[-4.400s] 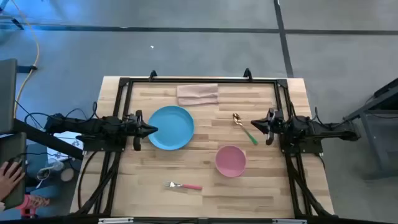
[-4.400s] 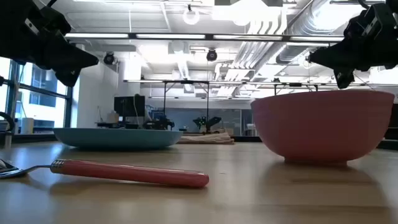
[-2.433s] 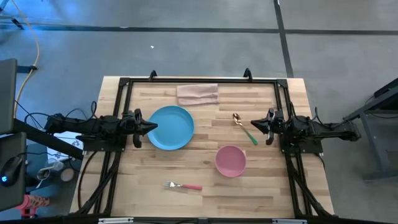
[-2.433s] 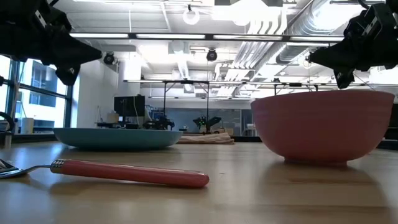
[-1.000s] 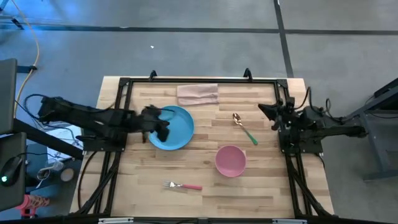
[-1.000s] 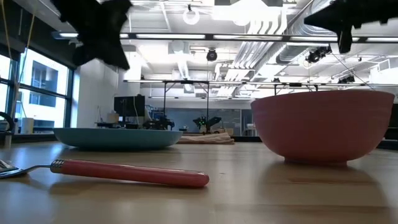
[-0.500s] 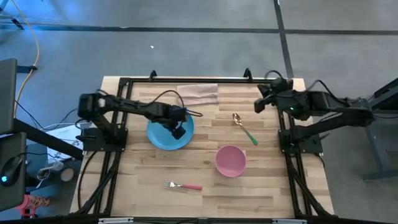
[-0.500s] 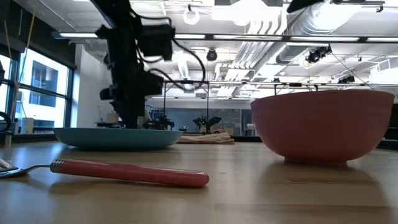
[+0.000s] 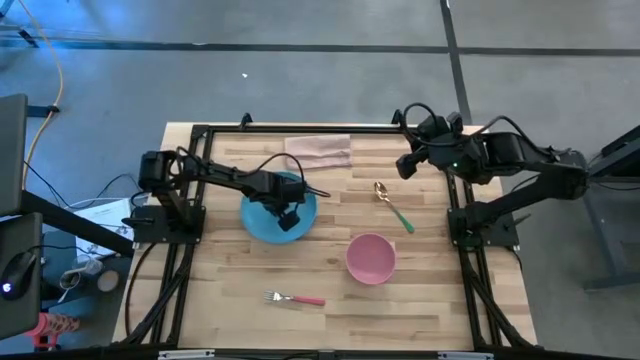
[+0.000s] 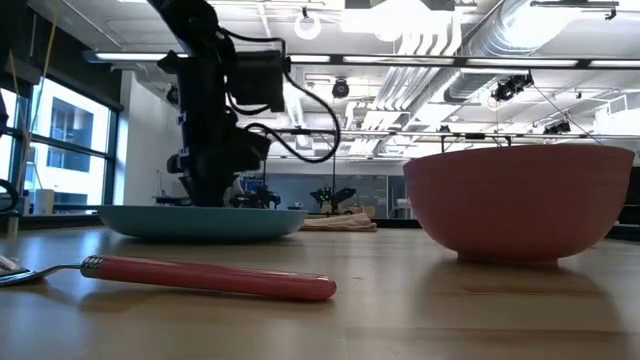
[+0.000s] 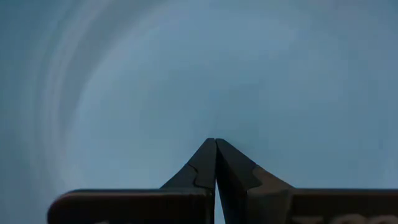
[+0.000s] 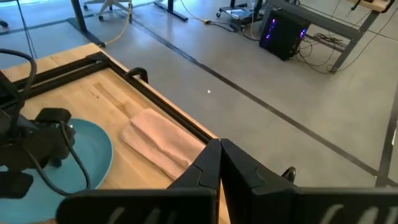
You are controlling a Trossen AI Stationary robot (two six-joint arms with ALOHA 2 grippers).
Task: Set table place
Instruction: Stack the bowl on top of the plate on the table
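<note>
Since both arms left their parked poses at the table's sides about a second ago, the scene reads as follows.

Left gripper (image 9: 288,216): reached out over the blue plate (image 9: 262,222), pointing down at its surface; its wrist view shows the two fingers pressed together with nothing between them, blue plate filling everything beyond.

Plate: now sits slightly nearer the table's middle than it did half a second ago — in my judgement the closed fingertips are pushing or dragging it, not gripping it.

Right gripper (image 9: 405,166): lifted and swung toward the far right corner of the table (image 9: 420,300), high above the wood; fingers closed on nothing, aimed across at the cloth (image 12: 163,144) and the plate.

Pink bowl (image 9: 371,258): unmoved, right of centre, well apart from the plate.

Spoon (image 9: 393,206): unmoved, between the bowl and the right arm's base, bowl end toward the far edge.

Fork (image 9: 295,298): unmoved, near the front edge, pink handle (image 10: 205,276) pointing right.

Cloth: folded, at the far edge just beyond the plate.

Meaning for the task: the setting has only begun — the plate is being positioned first, while bowl and cutlery lie scattered and unplaced.

Risk: a closed tip pressing on a smooth plate may slip or spin it rather than shift it squarely.
</note>
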